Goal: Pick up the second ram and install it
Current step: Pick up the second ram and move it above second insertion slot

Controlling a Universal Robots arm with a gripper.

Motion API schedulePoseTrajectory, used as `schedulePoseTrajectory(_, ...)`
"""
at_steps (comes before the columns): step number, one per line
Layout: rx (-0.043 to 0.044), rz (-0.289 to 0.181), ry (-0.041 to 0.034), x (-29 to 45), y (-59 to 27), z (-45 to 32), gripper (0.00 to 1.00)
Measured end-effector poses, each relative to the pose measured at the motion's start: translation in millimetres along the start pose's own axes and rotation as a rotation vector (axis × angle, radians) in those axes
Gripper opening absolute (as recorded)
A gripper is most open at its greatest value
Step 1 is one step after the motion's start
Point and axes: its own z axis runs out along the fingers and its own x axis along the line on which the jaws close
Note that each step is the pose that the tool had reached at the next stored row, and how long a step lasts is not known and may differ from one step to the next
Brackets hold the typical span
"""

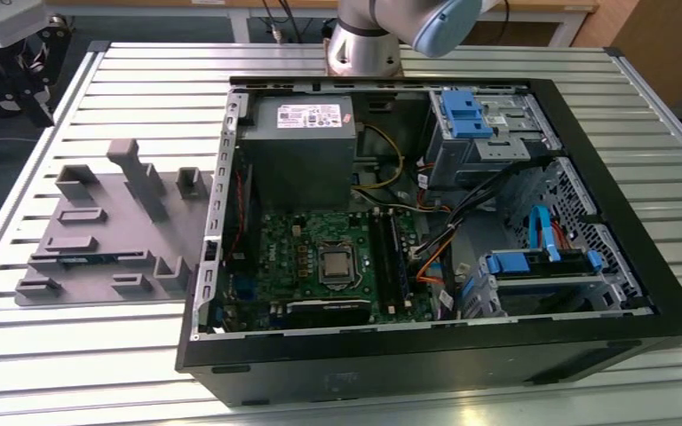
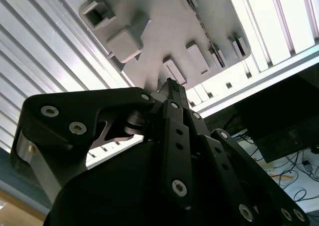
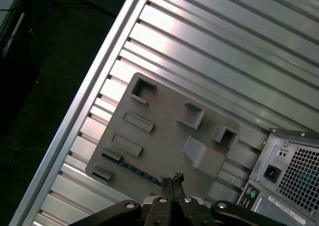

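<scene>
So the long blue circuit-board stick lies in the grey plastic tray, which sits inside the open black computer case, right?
No: the exterior view shows the grey plastic tray outside the open black computer case, on the slatted metal table. The long blue circuit-board stick does lie in the tray.

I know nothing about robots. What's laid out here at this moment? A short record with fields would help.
Setting: slatted metal table with an open computer case
Tray: grey plastic tray beside the case, on the exterior view's left
Second ram: blue stick lying along the tray's edge, not picked up
Jaws: shut, empty, above the tray, touching nothing
Motherboard: green motherboard inside the case
</scene>
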Motion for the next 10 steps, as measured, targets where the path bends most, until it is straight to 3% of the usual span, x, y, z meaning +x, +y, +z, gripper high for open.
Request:
schedulePoseTrajectory(4,-0.0003,-0.025,0.0010,0.0,0.0,0.0,0.11)
schedulePoseTrajectory(10,-0.0014,-0.108,0.0047,0.0,0.0,0.0,0.11)
